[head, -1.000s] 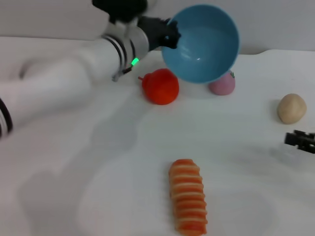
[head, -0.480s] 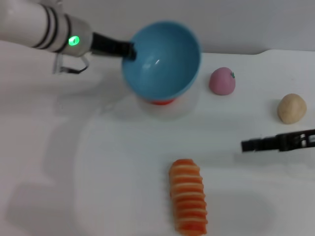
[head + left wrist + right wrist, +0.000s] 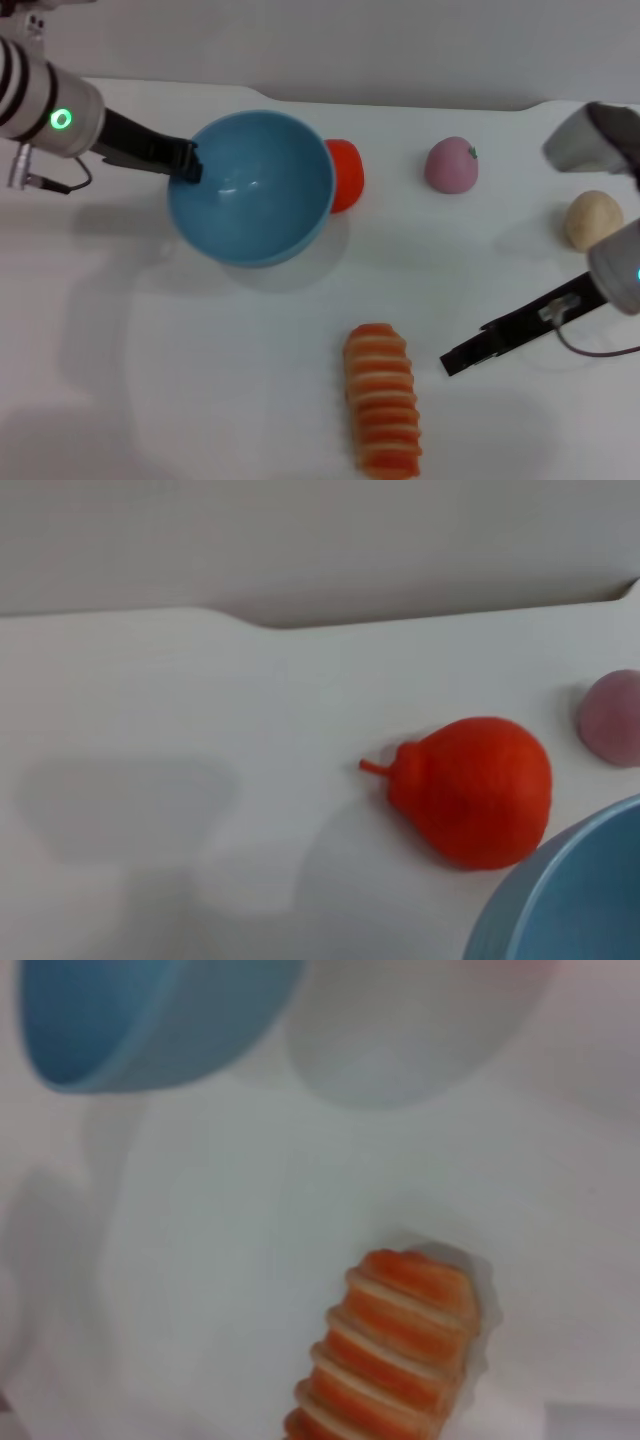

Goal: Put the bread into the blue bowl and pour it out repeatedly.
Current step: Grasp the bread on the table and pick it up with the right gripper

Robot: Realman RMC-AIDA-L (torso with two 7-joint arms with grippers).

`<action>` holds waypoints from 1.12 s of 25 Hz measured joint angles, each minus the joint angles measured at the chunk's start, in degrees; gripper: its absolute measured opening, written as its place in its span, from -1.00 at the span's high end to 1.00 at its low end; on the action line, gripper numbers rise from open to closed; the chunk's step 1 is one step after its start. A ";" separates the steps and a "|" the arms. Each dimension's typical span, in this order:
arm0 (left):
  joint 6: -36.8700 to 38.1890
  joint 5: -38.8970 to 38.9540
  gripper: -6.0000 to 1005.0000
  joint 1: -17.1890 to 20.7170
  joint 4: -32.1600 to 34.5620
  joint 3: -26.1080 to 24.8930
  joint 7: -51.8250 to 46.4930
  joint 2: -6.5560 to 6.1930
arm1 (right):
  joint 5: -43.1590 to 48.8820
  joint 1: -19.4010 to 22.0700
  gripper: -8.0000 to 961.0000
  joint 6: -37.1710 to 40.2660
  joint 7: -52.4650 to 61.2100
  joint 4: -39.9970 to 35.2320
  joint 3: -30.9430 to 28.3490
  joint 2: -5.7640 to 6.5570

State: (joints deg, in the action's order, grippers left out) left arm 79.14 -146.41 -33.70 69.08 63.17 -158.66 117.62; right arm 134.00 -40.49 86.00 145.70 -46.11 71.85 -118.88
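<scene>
The left gripper (image 3: 186, 163) is closed on the rim of the round, smooth, light-blue plastic bowl (image 3: 252, 187), gripping it at the side facing the left edge of the white tabletop (image 3: 200, 380); the bowl is tilted, its opening turned toward the front edge, and it is held above the rear-left part of the tabletop. The long orange-and-tan ridged bread loaf (image 3: 382, 400) lies flat near the middle of the front edge, well apart from the bowl, with its long axis running front to rear. The right gripper (image 3: 462, 356) reaches in from the right edge and is just beside the bread's right side, not touching it; whether its fingers are spread or pressed together cannot be determined. A red pear-shaped toy fruit (image 3: 345, 175) sits just to the right of the bowl, partly hidden by it. A pink rounded toy fruit (image 3: 451, 164) stands near the rear edge, and a small beige ball (image 3: 592, 219) lies near the right edge.
</scene>
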 joint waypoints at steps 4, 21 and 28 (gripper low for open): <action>1.44 -0.03 0.94 0.80 1.43 -0.02 -0.18 0.00 | -3.16 -0.90 -0.02 -3.54 1.81 1.50 6.72 -0.28; 2.53 0.35 0.94 -0.74 2.54 0.73 -0.33 0.24 | -16.40 -3.40 -0.02 -17.45 2.17 8.64 28.47 -0.63; 2.61 0.44 0.94 -1.51 2.16 0.83 -0.40 0.38 | -17.29 -3.17 0.06 -20.79 2.11 8.97 31.27 -0.59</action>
State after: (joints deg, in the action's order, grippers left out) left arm 81.75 -145.98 -35.21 71.24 64.00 -159.07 118.00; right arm 116.71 -43.66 65.21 147.82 -37.14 103.12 -119.48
